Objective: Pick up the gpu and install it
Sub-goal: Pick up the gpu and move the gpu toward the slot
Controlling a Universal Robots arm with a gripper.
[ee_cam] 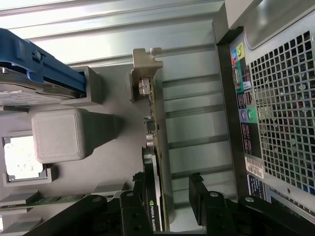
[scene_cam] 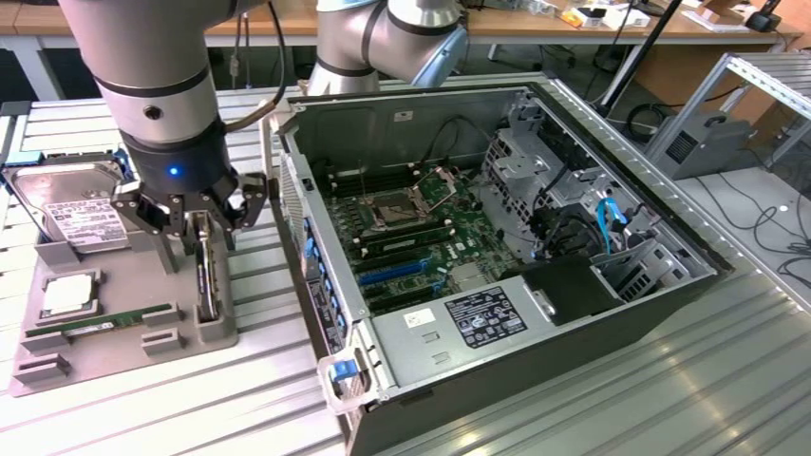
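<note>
The gpu [ee_cam: 158,167] is a thin green board seen edge-on, with a black cooler on one face and a silver bracket [ee_cam: 143,73] at its end. It stands on edge in the grey holder [scene_cam: 127,332] on the tabletop, beside the case [scene_cam: 507,237]. The tool [ee_cam: 167,204] is spread, straddling the card; one finger [ee_cam: 199,196] stands apart from the board.

An open computer case [scene_cam: 370,122] lies on its side on the slatted metal table [scene_cam: 609,404], motherboard [scene_cam: 424,233] exposed; just beside it, a grey holder tray [scene_cam: 133,290] carries a hard drive [scene_cam: 70,204], a processor [scene_cam: 68,296] and a RAM stick [scene_cam: 99,326].
</note>
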